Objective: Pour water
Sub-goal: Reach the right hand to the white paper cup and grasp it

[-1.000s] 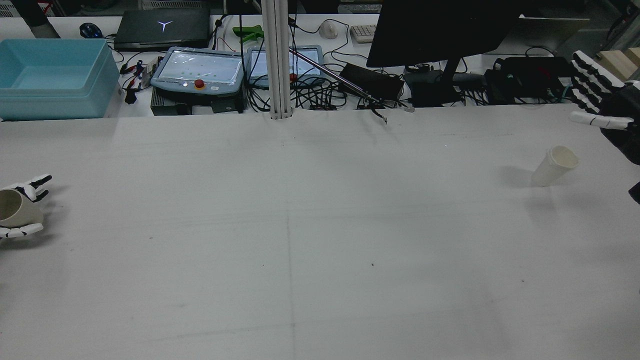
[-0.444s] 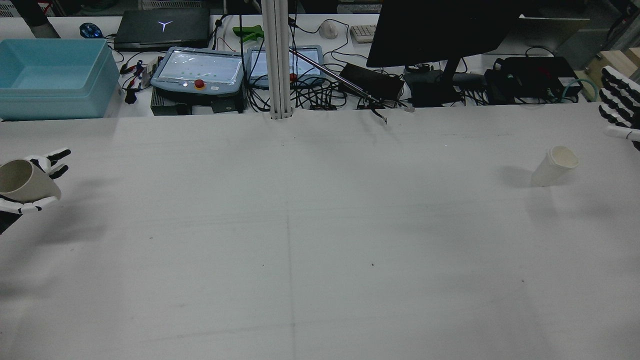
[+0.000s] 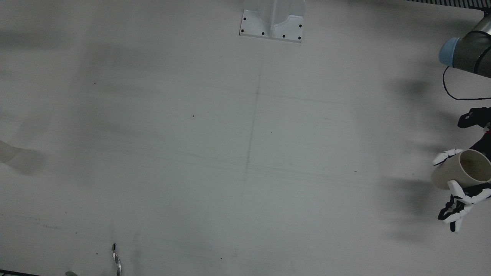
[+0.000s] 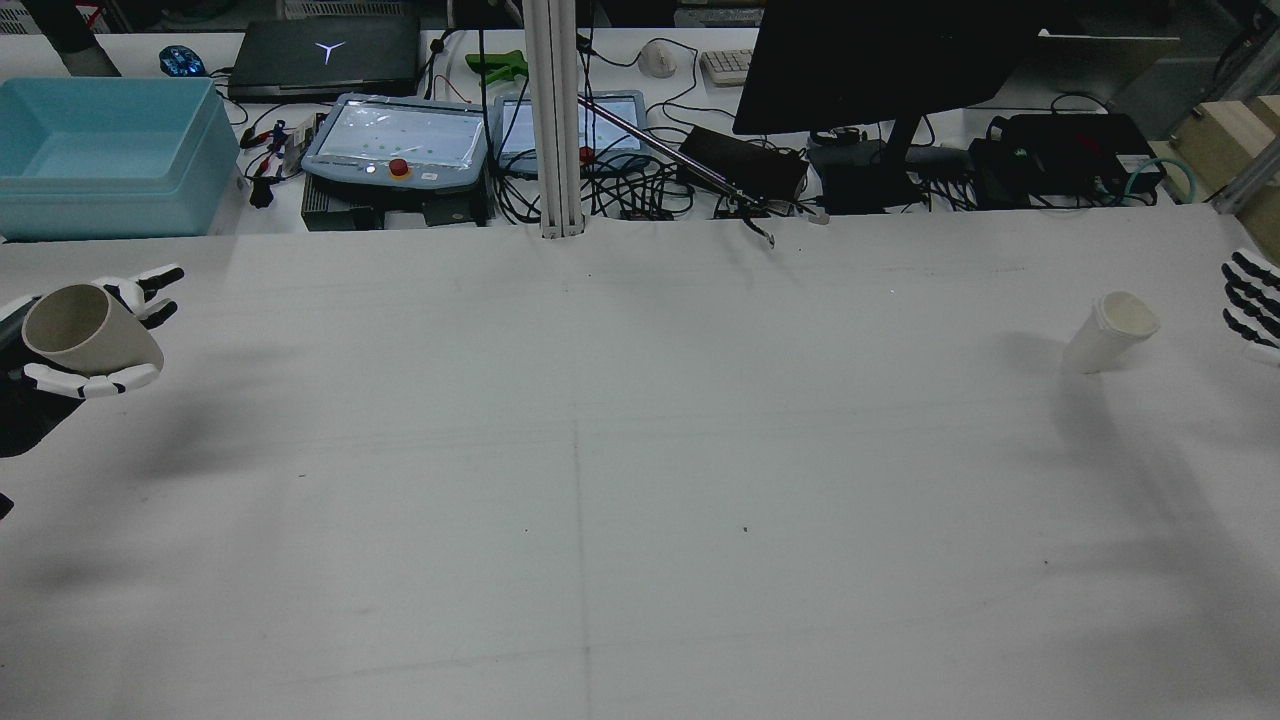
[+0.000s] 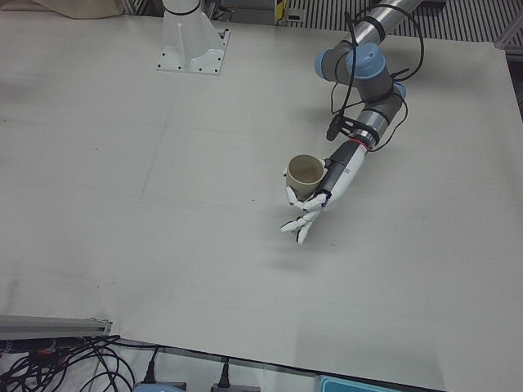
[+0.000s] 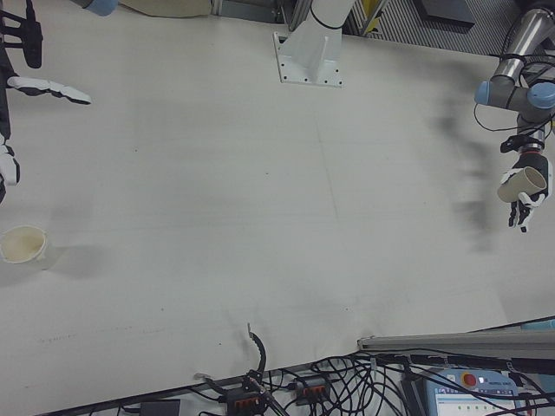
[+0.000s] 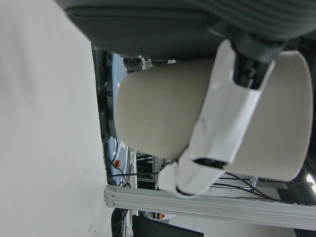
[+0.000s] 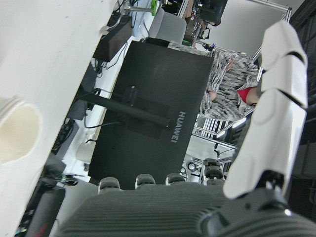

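Black monitor (image 8: 148, 128) reads HUAWEI; left robot hand (image 5: 315, 196) clasps beige cup (image 5: 304, 173), right robot hand (image 4: 1250, 312) splayed.

Dim even overhead light, soft smeared shadows, grainy, sharp focus

Beyond the far edge of my white table (image 4: 640, 450), in the upper left of the rear view, sits a light blue bin (image 4: 105, 155). Just right of it lie two teach pendants (image 4: 400, 140) amid tangled cables (image 4: 640, 190), with a closed black laptop (image 4: 325, 55) behind them. A white post (image 4: 553, 115) rises at top centre. To its right stands a dark monitor (image 4: 890, 60), with a mouse (image 4: 657, 60) and keyboard (image 4: 727, 65) at the upper edge.
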